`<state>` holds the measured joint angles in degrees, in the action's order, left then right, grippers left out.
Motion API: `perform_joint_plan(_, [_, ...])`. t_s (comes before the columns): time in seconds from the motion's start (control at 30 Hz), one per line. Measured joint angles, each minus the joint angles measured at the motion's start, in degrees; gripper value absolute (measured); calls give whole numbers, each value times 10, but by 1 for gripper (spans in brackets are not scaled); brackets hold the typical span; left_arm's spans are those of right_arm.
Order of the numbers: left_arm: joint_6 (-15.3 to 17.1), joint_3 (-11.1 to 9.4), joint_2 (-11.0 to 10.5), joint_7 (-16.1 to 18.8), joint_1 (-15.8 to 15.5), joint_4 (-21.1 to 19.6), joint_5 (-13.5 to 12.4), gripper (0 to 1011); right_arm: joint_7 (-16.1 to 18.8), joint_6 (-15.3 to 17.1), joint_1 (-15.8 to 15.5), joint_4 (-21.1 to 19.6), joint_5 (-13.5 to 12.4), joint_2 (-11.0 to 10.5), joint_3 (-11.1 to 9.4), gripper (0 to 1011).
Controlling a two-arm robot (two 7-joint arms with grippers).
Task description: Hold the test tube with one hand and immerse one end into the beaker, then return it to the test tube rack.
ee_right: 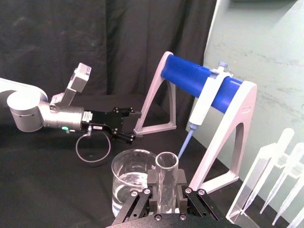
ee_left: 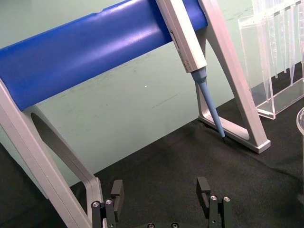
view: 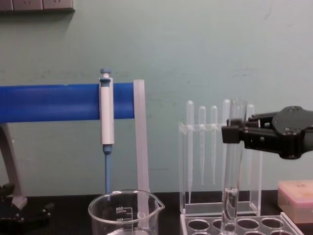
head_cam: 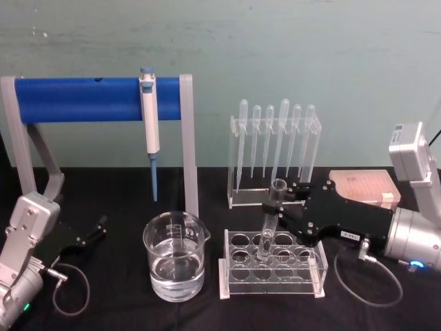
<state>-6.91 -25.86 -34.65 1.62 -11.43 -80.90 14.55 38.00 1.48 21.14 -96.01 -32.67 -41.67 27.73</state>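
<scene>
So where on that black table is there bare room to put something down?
Bare cloth lies between the left hand and the beaker, and in front of the tube rack. It is crowded on the right, where the right hand holds the test tube by the pipette stand.

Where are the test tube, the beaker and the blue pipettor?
test tube [head_cam: 270,224]: head view, glass body below the rim.
beaker [head_cam: 174,238]: head view, front glass wall.
pipettor [head_cam: 149,121]: head view, white handle hanging on the blue bar.
</scene>
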Motion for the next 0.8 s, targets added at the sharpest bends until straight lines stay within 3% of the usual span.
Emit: perform_joint_plan(0.8, [0,0,0,0,0,0,0,1000,1,-22,-15,45,25,29,-1,224])
